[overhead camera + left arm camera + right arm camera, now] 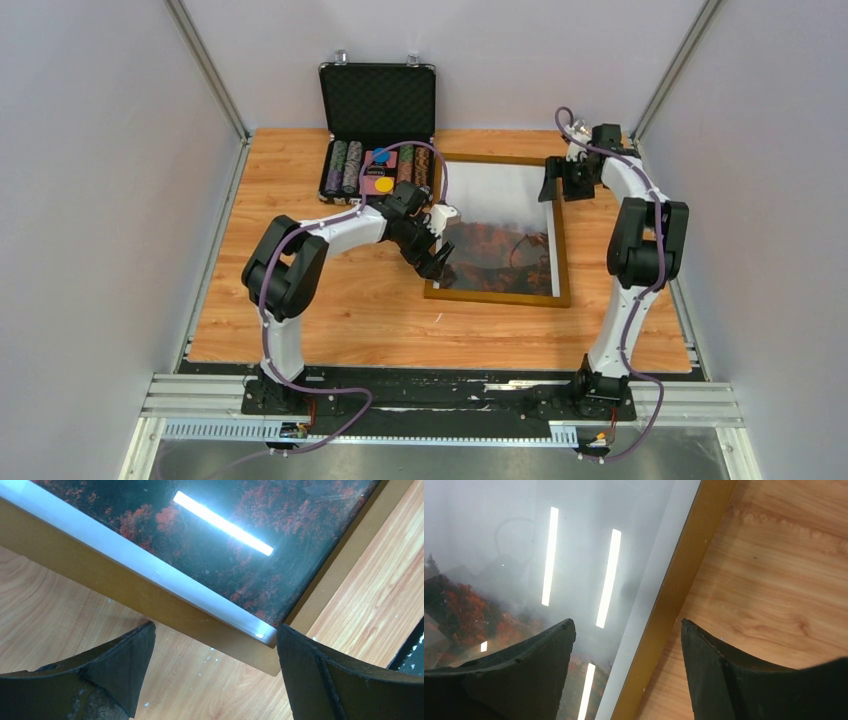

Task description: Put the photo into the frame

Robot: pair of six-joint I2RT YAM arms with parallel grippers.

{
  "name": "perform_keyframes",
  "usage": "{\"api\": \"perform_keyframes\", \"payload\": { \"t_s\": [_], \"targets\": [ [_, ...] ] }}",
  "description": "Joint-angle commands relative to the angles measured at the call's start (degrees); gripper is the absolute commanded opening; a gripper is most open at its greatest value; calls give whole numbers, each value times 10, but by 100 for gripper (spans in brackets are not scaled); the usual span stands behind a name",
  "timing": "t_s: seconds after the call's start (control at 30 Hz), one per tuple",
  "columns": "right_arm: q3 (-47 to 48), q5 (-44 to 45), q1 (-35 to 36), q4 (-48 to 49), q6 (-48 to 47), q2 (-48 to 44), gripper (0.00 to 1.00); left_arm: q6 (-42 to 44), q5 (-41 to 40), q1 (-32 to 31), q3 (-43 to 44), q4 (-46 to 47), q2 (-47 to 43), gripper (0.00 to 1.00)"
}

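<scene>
The photo [495, 215] is seen lying flat within the frame [497, 296], which rests on the table [330, 330] right of centre, near the open black case [378, 100]. The red trees are toward the near end and the fog toward the far end. Whether the print is seated under the pane cannot be told. The left gripper [436, 262] is held spread wide just off the frame's near left corner, with nothing between its fingers. The right gripper [553, 185] is parted across the right rail by the far corner, one finger over the glossy surface and one over bare wood, and nothing is gripped. The step in hand is judged to be the release and final seating. The right jaws are best spread clear of the rail and lifted straight up, so that the frame is not dragged. A white margin is seen along one rail at the near left corner but not along the adjoining one, so squareness should be checked, and any skew corrected by a light nudge at the rail, not the pane.
</scene>
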Motion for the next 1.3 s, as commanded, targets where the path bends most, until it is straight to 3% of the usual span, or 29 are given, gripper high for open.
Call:
{"api": "perform_keyframes", "payload": {
  "t_s": [0.0, 0.4, 0.83, 1.07, 1.27],
  "targets": [
    [-29, -20, -11, 9, 5, -63, 76, 6, -49, 13, -24, -11, -20, 100],
    [-160, -20, -63, 43, 17, -192, 78, -28, -65, 111, -58, 48, -131, 100],
    [-320, 25, -100, 84, 23, -408, 80, -59, -79, 257, -145, 77, -360, 100],
    [-384, 57, -117, 82, 36, -501, 99, -50, -78, 306, -151, 29, -459, 100],
    [-420, 75, -138, 81, 48, -589, 100, -56, -99, 326, -128, -34, -520, 100]
  ]
}}
